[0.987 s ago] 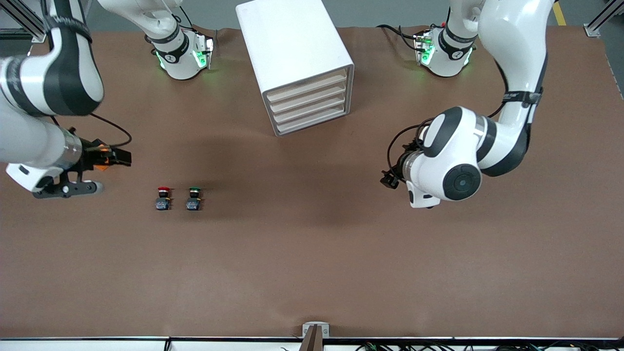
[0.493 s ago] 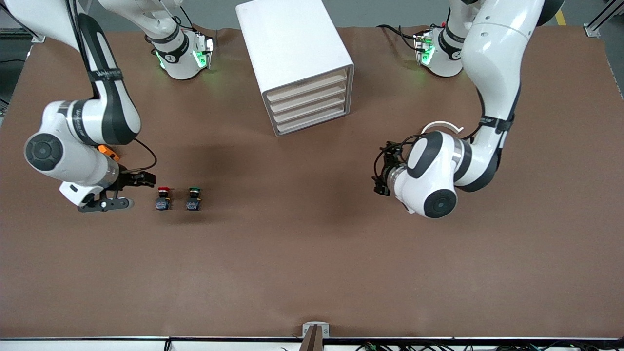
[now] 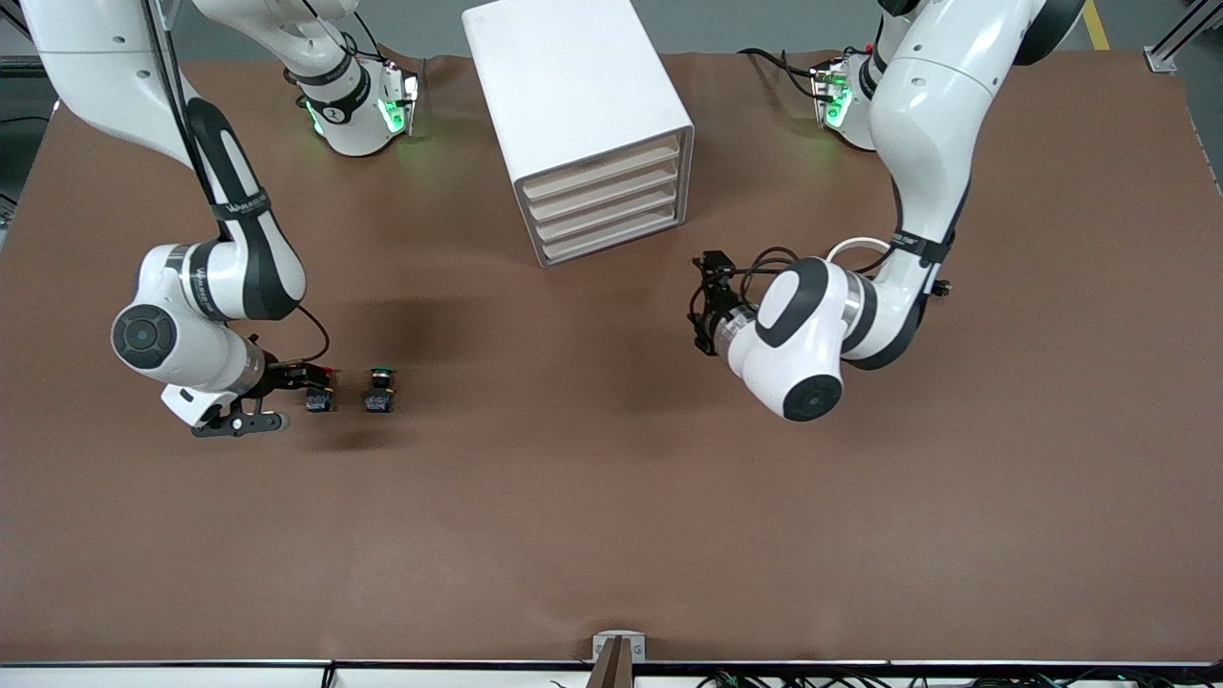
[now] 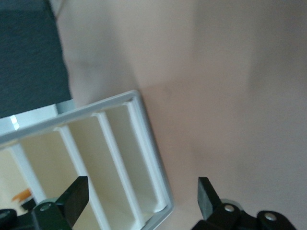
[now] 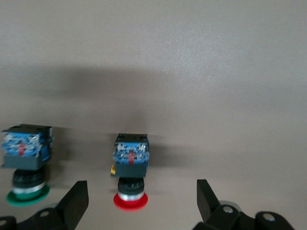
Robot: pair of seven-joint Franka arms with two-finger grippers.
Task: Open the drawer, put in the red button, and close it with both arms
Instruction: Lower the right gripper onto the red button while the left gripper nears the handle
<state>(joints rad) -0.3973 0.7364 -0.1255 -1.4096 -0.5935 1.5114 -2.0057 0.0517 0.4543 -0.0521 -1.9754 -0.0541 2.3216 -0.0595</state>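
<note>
Brown surface (image 3: pixel 611 497), drawers all shut: red button (image 5: pixel 130 165) sits beside the green button (image 5: pixel 26 163), and I'm lowering the right end effector (image 3: pixel 291 397) toward it, fingers wide and empty, while the left end effector (image 3: pixel 709 304), also spread and empty, closed on the drawer unit (image 3: pixel 583 124).

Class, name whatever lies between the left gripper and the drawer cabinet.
Nothing: the front view shows bare table between the left gripper and the drawer cabinet.
</note>
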